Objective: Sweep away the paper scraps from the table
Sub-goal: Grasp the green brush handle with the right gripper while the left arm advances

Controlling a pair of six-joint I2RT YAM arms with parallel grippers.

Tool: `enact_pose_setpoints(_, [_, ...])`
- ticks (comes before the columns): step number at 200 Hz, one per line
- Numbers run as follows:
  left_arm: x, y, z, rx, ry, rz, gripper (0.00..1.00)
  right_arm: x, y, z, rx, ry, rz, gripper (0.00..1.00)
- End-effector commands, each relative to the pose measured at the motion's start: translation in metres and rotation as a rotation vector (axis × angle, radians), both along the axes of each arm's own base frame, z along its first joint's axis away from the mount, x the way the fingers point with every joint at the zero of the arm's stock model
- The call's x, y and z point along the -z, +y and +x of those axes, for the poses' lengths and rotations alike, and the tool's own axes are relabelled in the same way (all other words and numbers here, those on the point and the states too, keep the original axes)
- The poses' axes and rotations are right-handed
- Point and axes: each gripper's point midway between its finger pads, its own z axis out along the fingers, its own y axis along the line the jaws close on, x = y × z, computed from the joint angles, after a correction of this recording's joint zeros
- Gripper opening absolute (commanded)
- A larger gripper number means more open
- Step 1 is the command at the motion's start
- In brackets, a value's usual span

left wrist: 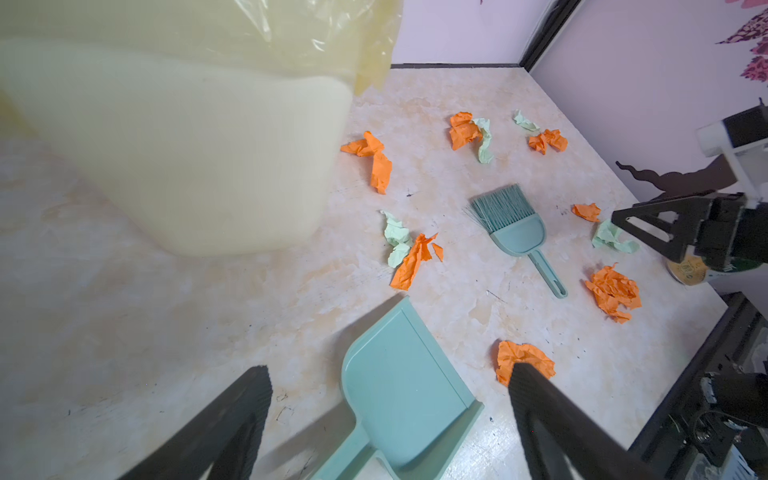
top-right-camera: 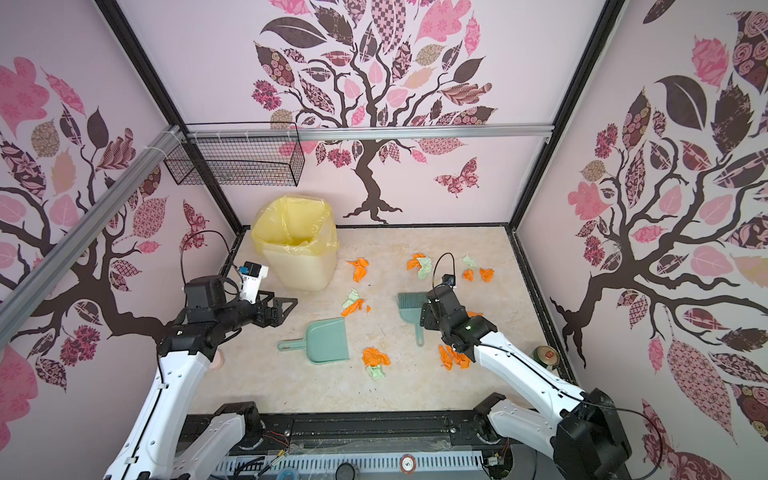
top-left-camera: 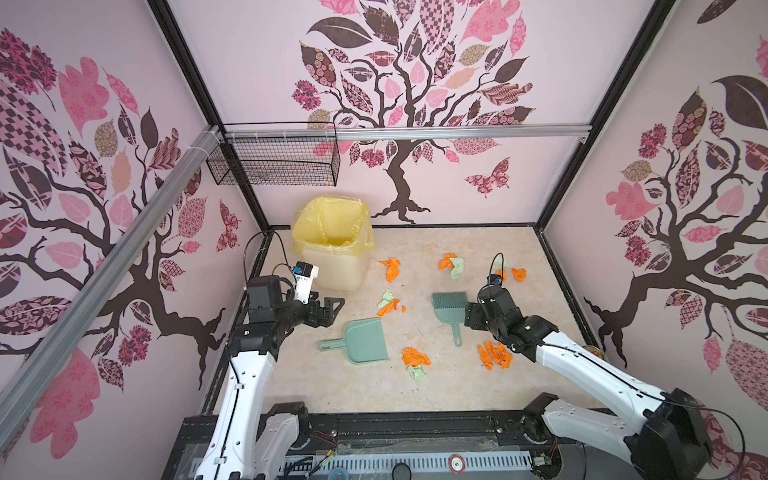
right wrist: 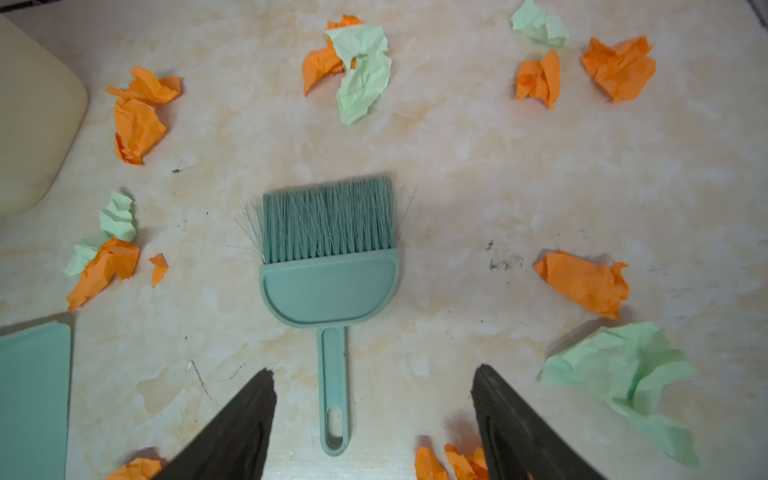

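Orange and mint green paper scraps (top-left-camera: pixel 390 268) lie scattered over the beige table (top-left-camera: pixel 374 395), with more wads (top-left-camera: pixel 494 355) near the front (top-left-camera: pixel 415 359) and by the right arm. A teal dustpan (top-left-camera: pixel 365 340) lies flat, left of centre. My left gripper (top-left-camera: pixel 334 309) hovers open above and behind its handle; in the left wrist view the left gripper (left wrist: pixel 388 372) frames the dustpan (left wrist: pixel 399 386). A teal brush (right wrist: pixel 328 257) lies flat below and to the left of the fingers of my open right gripper (right wrist: pixel 374 372), which do not touch it.
A cream bin with a yellow liner (top-left-camera: pixel 332 245) stands at the back left, close to the left arm. A black wire basket (top-left-camera: pixel 274 162) hangs on the back rail. A can (top-right-camera: pixel 545 355) sits at the right edge. Black frame rails border the table.
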Motion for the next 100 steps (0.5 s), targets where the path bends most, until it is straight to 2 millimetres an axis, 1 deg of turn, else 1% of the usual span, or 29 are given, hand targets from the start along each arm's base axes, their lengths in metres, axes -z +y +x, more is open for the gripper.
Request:
enact_pose_setpoints(1, [0.004,-0.007,-0.002,0.056,0.002,0.000,0.93,0.023,0.003,-0.008,0.023,0.073,0.024,0.76])
enact_pose_setpoints(27, [0.019,-0.010,-0.001,0.087,0.042,-0.002,0.93,0.042,0.012,-0.003,-0.008,0.122,-0.001,0.75])
enact_pose_setpoints(51, [0.026,-0.015,-0.003,0.118,0.070,-0.019,0.93,0.060,0.018,0.000,-0.031,0.175,-0.036,0.71])
enact_pose_setpoints(82, [0.030,-0.016,-0.004,0.128,0.081,-0.017,0.93,0.074,0.034,0.004,-0.065,0.193,-0.032,0.68])
enact_pose_setpoints(100, [0.034,-0.016,-0.003,0.126,0.089,-0.016,0.93,0.080,0.039,0.004,-0.076,0.203,-0.033,0.68])
